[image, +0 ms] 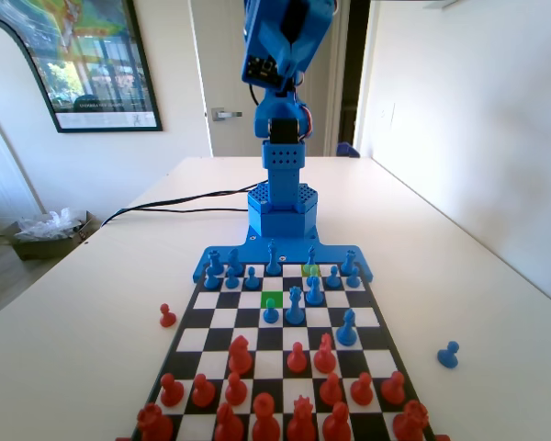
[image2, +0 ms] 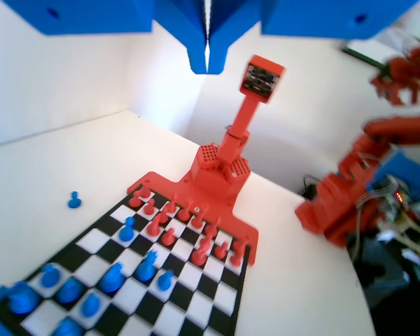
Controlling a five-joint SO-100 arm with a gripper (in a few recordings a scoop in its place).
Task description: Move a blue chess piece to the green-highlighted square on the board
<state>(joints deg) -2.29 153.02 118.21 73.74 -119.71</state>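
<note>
The board (image: 222,319) lies lengthwise with its blue rim (image: 352,258) at the arm's base. The green-highlighted square (image: 272,297) is in the third row from that rim and is bare; a blue pawn (image: 271,312) stands just in front of it. A slim blue chess piece (image: 311,256) with a pointed top stands on the paler yellow-green square (image: 310,271) near the rim. My gripper (image2: 207,64) hangs high above the board (image2: 196,301), its jaws pressed together with only a thin slit between them and nothing held.
Other blue pieces crowd the rows near the rim, and red pieces (image: 297,356) fill the near rows of the fixed view. A blue pawn (image: 448,354) lies off the board on the table at right, also seen as a blue pawn (image2: 73,201). A red pawn (image: 167,316) lies off it at left.
</note>
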